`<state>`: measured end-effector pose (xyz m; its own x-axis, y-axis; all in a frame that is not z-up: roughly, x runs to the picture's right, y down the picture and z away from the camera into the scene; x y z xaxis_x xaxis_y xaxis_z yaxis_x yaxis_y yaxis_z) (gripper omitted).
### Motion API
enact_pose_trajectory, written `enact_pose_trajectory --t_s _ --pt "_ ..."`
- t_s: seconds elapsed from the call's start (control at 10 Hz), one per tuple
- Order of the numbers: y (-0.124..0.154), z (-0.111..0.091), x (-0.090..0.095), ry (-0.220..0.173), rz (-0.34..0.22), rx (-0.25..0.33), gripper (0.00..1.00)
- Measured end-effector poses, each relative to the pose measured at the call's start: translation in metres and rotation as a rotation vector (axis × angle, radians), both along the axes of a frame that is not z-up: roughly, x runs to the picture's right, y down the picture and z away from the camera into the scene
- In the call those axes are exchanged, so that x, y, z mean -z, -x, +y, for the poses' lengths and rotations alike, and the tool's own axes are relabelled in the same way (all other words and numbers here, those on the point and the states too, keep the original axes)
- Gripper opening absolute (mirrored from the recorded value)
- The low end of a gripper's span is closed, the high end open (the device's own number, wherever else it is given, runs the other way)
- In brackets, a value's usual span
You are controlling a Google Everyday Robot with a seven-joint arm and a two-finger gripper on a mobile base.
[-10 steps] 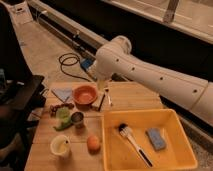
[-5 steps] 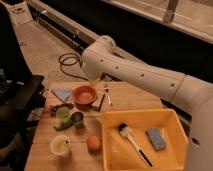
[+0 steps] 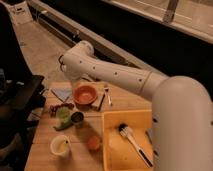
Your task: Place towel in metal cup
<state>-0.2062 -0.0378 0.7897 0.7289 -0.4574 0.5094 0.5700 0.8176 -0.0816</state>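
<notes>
The towel (image 3: 62, 93), a thin pale blue-grey cloth, lies flat at the far left of the wooden table (image 3: 45, 150), just left of the orange bowl (image 3: 85, 94). The metal cup (image 3: 77, 117), small and dark, stands in front of the bowl beside the translucent green cup (image 3: 62, 113). My white arm (image 3: 120, 75) sweeps in from the lower right, with its bend above the table's far edge. My gripper (image 3: 75, 81) hangs below that bend, just above and behind the towel and bowl, mostly hidden by the arm. Nothing shows in it.
A yellow tray (image 3: 112, 150) at the front right holds a brush (image 3: 132, 142); the arm covers its right part. A cream-white mug (image 3: 61, 146) and an orange fruit (image 3: 93, 143) stand at the front. Red items (image 3: 55, 106) lie left of the green cup. Utensils (image 3: 106, 97) lie right of the bowl.
My arm has swung left and nearer to the camera, and now covers the right of the tray and the blue sponge. The towel and the cups have not moved.
</notes>
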Motion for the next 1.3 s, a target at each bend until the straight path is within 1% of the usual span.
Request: enact_pose_trajectory --t_s 0.1,0.2,0.3,0.5,0.6,0.8,0.9,1.0,1.1,1.3 --pt "0.014 0.005 -0.006 0.011 -0.013 0.006 0.65" --pt "0.017 0.006 -0.007 0.016 -0.018 0.006 0.65" --pt "0.014 0.004 -0.008 0.013 -0.013 0.004 0.65" --pt "0.016 0.006 -0.007 0.016 -0.016 0.009 0.65" --pt "0.009 0.004 -0.010 0.018 0.013 0.014 0.65" --pt "0.001 0.001 -0.018 0.000 0.069 0.023 0.65" --pt "-0.006 -0.001 -0.029 0.003 0.082 0.025 0.65" --pt "-0.003 -0.001 -0.036 0.005 0.083 0.028 0.65" --pt "0.005 -0.001 -0.049 0.018 0.081 0.023 0.65" --pt "0.030 0.005 -0.087 0.054 0.073 0.001 0.65"
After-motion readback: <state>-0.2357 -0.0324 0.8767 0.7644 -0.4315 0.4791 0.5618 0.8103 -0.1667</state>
